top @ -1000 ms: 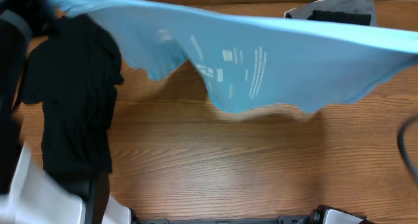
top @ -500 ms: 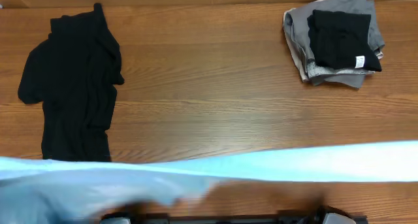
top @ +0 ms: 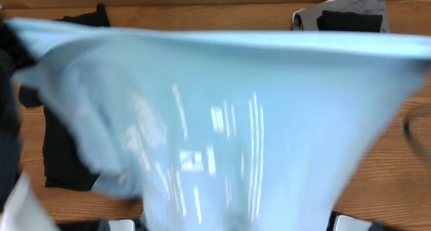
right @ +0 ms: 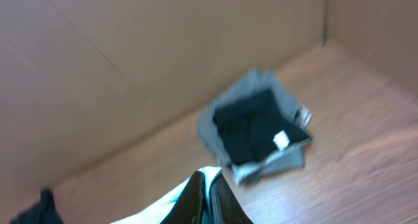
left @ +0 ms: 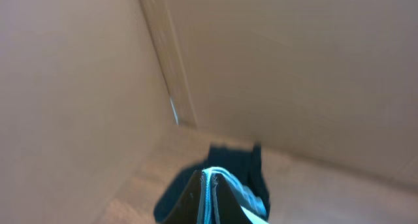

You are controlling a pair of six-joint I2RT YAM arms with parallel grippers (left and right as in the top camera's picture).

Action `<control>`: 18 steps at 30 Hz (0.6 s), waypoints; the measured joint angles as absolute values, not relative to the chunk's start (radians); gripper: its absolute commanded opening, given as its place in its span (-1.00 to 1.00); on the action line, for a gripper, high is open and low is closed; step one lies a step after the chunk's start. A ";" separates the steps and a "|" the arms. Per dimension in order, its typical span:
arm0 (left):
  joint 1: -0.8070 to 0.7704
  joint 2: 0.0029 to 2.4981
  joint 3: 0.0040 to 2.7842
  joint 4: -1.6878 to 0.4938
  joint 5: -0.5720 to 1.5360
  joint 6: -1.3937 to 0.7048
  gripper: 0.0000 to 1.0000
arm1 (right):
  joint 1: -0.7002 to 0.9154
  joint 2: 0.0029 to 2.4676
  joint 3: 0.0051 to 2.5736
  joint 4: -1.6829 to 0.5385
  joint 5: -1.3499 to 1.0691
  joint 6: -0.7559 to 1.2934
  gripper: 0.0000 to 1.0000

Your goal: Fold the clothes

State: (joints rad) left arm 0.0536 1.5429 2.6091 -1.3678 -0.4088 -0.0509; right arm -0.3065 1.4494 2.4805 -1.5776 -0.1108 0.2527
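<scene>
A light blue T-shirt [top: 242,116] hangs stretched wide in the air and fills most of the overhead view, blurred. My left gripper [left: 208,181] is shut on one edge of it, and my right gripper [right: 206,179] is shut on another edge. Both grippers are hidden in the overhead view. A black garment [top: 64,157] lies crumpled on the table at the left, partly behind the shirt; it also shows in the left wrist view [left: 228,165].
A folded pile of grey and black clothes [top: 350,15] sits at the back right of the wooden table [top: 404,184], also in the right wrist view [right: 258,126]. Cardboard walls [left: 294,67] stand behind the table.
The blue shirt swung from the back of the table to the front edge, and now it is raised high and spread across the whole view.
</scene>
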 measured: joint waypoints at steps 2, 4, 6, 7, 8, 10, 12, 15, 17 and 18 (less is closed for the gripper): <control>0.054 1.621 2.585 -1.365 -0.408 -0.051 -0.92 | -0.304 1.523 2.429 -1.554 -0.143 0.242 -0.92; 0.054 1.705 2.574 -1.363 -0.407 -0.051 -0.92 | -0.296 1.599 2.389 -1.531 -0.172 0.234 -0.92; 0.054 1.768 2.570 -1.361 -0.404 -0.051 -0.92 | -0.277 1.681 2.361 -1.499 -0.191 0.227 -0.92; 0.054 1.816 2.568 -1.359 -0.402 -0.051 -0.92 | -0.262 1.729 2.353 -1.471 -0.197 0.223 -0.92; 0.054 1.848 2.568 -1.354 -0.402 -0.051 -0.92 | -0.250 1.761 2.350 -1.453 -0.199 0.220 -0.92; 0.055 1.911 2.568 -1.340 -0.404 -0.051 -0.92 | -0.219 1.850 2.347 -1.392 -0.202 0.209 -0.92; 0.063 1.992 2.568 -1.305 -0.408 -0.051 -0.92 | -0.181 1.951 2.342 -1.309 -0.197 0.204 -0.92; 0.073 2.072 2.568 -1.231 -0.408 -0.048 -0.92 | -0.136 2.057 2.338 -1.177 -0.175 0.197 -0.92; 0.080 2.135 2.568 -1.164 -0.404 -0.047 -0.92 | -0.109 2.112 2.334 -1.109 -0.150 0.197 -0.92; 0.082 2.162 2.568 -1.134 -0.399 -0.045 -0.92 | -0.099 2.133 2.333 -1.080 -0.137 0.197 -0.92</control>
State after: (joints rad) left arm 0.0822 2.1620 2.5679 -1.1339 -0.3992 -0.0448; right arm -0.0986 2.1334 2.3325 -1.0801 -0.1371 0.1967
